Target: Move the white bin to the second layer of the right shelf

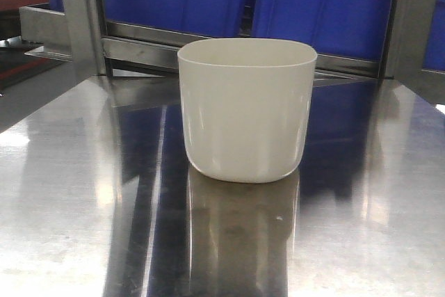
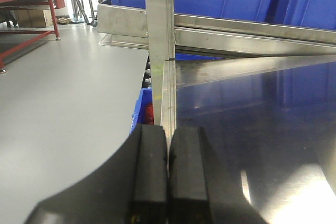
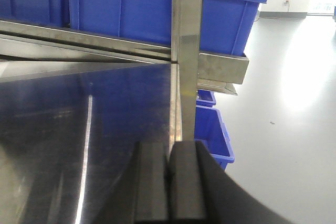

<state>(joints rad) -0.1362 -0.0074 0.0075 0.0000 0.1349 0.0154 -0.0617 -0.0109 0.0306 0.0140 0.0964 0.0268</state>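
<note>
Glossy cream-white plastic bin (image 1: 247,113) stands upright mid-frame on the mirrored steel tabletop (image 1: 69,193). Black left gripper (image 2: 168,174) and right gripper (image 3: 169,182), bottom-centre of their wrist views, are pressed together, seemingly empty: spread both, then clasp opposite walls.

The flat, mirror-polished stainless-steel tabletop (image 1: 83,193) fills the front view, its brushed surface streaked with glare and blue reflections. One thing stands directly on it: a glossy cream-white plastic tub with a rounded-square mouth (image 1: 247,113), upright and mouth up, near the middle, its reflection running down the steel below it. Behind the tabletop's far edge, a stainless-steel rack level with a flat front bar (image 1: 146,50) carries large blue rectangular plastic crates (image 1: 320,8) side by side. In the wrist views the tabletop's side edges meet upright steel posts (image 2: 159,19) — smooth grey floor (image 2: 63,93) lies beyond, and another blue crate (image 3: 212,129) sits low beside the right-hand post.
</note>
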